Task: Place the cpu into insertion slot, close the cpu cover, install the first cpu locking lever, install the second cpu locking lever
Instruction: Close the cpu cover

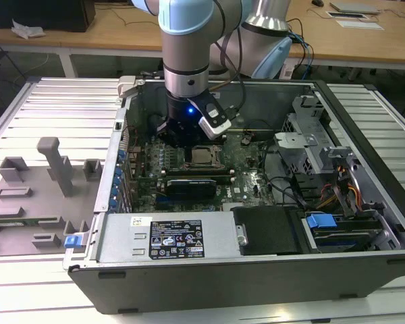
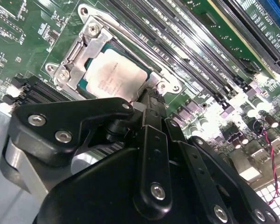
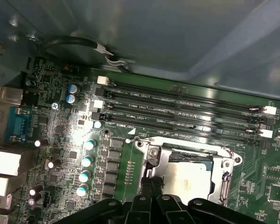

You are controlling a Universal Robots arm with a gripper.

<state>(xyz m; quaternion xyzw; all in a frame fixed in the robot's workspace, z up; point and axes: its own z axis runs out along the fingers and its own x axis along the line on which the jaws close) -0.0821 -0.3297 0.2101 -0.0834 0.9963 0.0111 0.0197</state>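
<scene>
The cpu (image 2: pixel 113 74) lies flat in the insertion slot (image 3: pixel 229 164) on the green motherboard, its dull silver top facing up. It also appears as cpu (image 3: pixel 189 176) and cpu (image 1: pixel 204 156). The cpu cover (image 2: pixel 78 52) lies down over its edges as a silver frame, also seen as cover (image 3: pixel 161 157). A thin metal lever (image 2: pixel 130 41) runs along one side of the socket. My gripper (image 3: pixel 151 183) is shut, with the fingertips together and touching down at the socket's edge beside the chip. In the exterior view the gripper (image 1: pixel 182 140) hangs low inside the case, just to the left of the socket.
Long black memory slots (image 3: pixel 186 109) run right beside the socket. A black card (image 1: pixel 191 183) lies in front of it. The power supply (image 1: pixel 169 236), a drive cage (image 1: pixel 310 145) and loose cables (image 1: pixel 344 189) line the case. A grey fixture tray (image 1: pixel 40 182) sits outside, to the exterior view's left.
</scene>
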